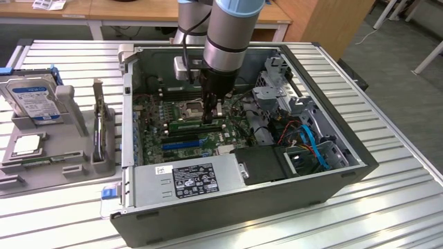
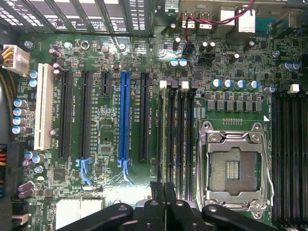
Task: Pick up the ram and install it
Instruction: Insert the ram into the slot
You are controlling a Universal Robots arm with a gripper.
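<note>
One open computer case (image 1: pixel 229 212) sits on the worktop (image 1: pixel 398 176). Inside stands one ram (image 1: pixel 187 125), a thin green stick on edge in a memory slot beside the one CPU socket (image 1: pixel 190 108). One tool (image 1: pixel 211 120) sits at its top edge, fingers (image 2: pixel 155 192) closed.

A green printed motherboard (image 2: pixel 110 72) carries one bright blue plastic slot (image 2: pixel 125 115), one white plastic slot (image 2: pixel 44 108) and several black plastic slots (image 2: pixel 65 115). The square metal CPU socket frame (image 2: pixel 234 166) is silver. The long, thin ram stick (image 1: pixel 196 125) is green, and the metal jaws are black. The open steel computer case (image 1: pixel 277 207) is dark grey. The ribbed metal tabletop (image 1: pixel 401 218) is silver, lined with parallel ridges.
</note>
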